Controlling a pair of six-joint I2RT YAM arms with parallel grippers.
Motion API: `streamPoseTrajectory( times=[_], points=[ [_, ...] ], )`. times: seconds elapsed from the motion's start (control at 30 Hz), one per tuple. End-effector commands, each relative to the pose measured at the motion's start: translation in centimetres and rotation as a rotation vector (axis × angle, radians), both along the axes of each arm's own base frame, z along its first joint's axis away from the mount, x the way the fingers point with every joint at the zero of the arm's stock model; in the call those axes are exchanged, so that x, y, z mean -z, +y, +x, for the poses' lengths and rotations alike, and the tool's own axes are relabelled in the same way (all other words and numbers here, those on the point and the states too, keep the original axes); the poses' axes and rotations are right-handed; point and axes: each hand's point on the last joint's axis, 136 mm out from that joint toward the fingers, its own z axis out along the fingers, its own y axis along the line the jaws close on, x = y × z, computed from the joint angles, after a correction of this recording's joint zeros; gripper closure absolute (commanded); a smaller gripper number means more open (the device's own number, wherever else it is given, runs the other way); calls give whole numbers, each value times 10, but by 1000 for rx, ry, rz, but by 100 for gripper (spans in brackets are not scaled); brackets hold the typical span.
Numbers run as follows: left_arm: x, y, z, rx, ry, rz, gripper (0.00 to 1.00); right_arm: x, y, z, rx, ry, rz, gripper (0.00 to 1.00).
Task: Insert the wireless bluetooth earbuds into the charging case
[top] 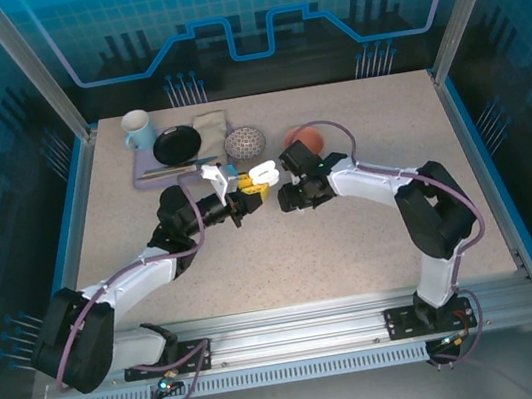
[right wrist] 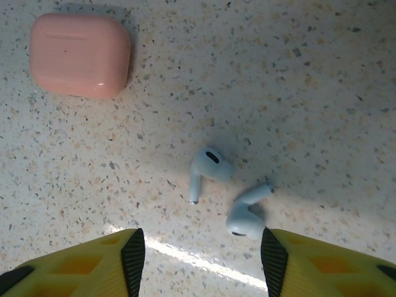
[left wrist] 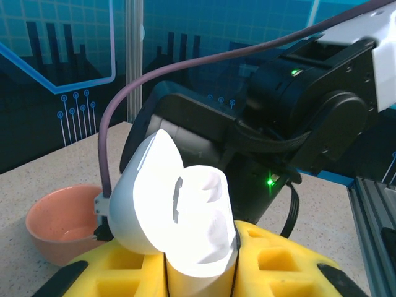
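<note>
Step in hand: picking up an earbud, with none seated yet.

Left arm reaches forward and inward across the table (top: 374, 243), elbow bent and forearm angled toward centre. The left gripper (top: 246, 199) is clamped on the white charging case (left wrist: 185, 216). Its lid is flipped open and the sockets look empty. The yellow fingers (left wrist: 284, 260) grip the case's lower body, and it's presented tilted toward the other arm. It's held up in the air, clear of the table. A salmon bowl (left wrist: 62, 223) sits behind it.

Centre-right, the right arm folds back from its base, wrist pitched down, so the right gripper (right wrist: 203, 257) hovers over the table. Its jaws are spread and empty. Two white earbuds (right wrist: 209, 168) lie loose on the table just ahead of the fingertips, near each other but apart, the second (right wrist: 247, 213) closer to the jaws. A closed pink case (right wrist: 80, 54) lies well apart from them and isn't in play.

Next move, as I judge it: drop straight down over the nearer bud and pinch it — it's tiny and rounded, so centre it or it squirts out. Then carry it left and seat it stem-first in the open case.
</note>
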Motion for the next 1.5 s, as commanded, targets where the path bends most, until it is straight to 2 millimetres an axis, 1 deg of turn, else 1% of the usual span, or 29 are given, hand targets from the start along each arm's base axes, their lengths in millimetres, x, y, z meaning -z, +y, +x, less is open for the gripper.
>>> streamPoseTrajectory(
  times=[0.0,0.17,0.33,0.4,0.53,0.67,0.77,0.87,0.93,1.03,1.13,1.27,1.47],
  points=[
    [-8,6,0,-28,-37,-5,100,9,6,7,-35,20,-11,46],
    [-7,6,1,-28,-35,-3,100,24,2,12,-28,35,-36,47],
    [-6,5,3,-29,-33,-5,100,34,-7,7,-22,66,-30,48],
    [-7,5,4,-29,-34,-5,100,36,-14,3,-14,77,-38,49],
    [-7,4,6,-29,-32,-9,100,36,-30,-5,12,79,-40,51],
    [-7,4,6,-27,-33,-13,100,32,-50,-12,62,73,-82,54],
    [-7,3,7,-24,-29,-19,100,26,-60,-17,94,59,-103,55],
    [-8,3,7,-24,-28,-22,100,12,-59,-14,121,21,-73,55],
    [-8,3,7,-24,-27,-22,100,4,-58,-8,137,-9,-76,54],
    [-8,3,8,-25,-25,-24,100,-1,-51,2,147,-18,-71,54],
    [-9,2,8,-24,-24,-26,100,0,-40,8,125,-9,-81,54],
    [-10,3,8,-26,-28,-26,100,8,-31,7,96,11,-127,54],
    [-10,3,8,-26,-32,-25,100,21,-38,-4,109,39,-198,55]
  ],
)
